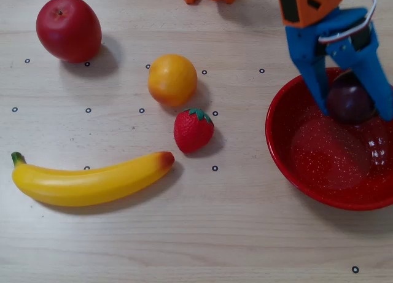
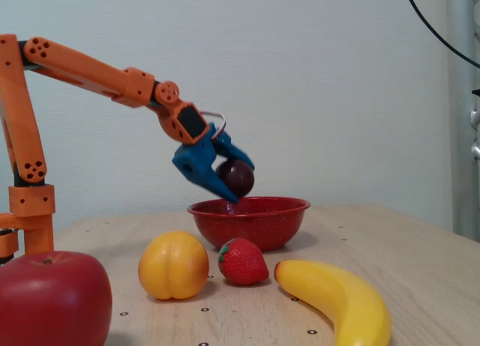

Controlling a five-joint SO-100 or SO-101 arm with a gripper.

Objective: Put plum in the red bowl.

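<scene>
Hanging just above the wide, glossy red speckled bowl (image 1: 307,166), the small, round, dark maroon plum (image 1: 349,102) sits pinched between the two blue plastic fingers (image 1: 314,80) of the orange arm's gripper (image 1: 354,111), which are clamped on its sides. In the fixed view the plum (image 2: 239,178) is level with, or barely over, the bowl's rim (image 2: 285,205) and clear of the floor of the bowl, so the squeeze alone carries it; that hold makes sense, since a smooth round fruit would roll off anything less than a firm grip on opposite sides. The gripper (image 2: 234,193) tilts downward with its tips pointing into the bowl, probably so that a release drops the fruit toward the middle, not onto the rim.

From above, the plum lies over the bowl's far half, inside the rim, so the carry looks nearly finished and only lowering or letting go remains.

The other toy fruits stand on the pale wooden worktop (image 1: 245,234), all to the left of the bowl in the overhead view and well apart from it: a red strawberry with green leaves (image 1: 193,130) nearest, a round orange fruit (image 1: 172,80) just beyond that, a long yellow banana (image 1: 91,180), and a large bright red apple (image 1: 68,29) farthest off. None lies under the arm's reach to the bowl.
</scene>
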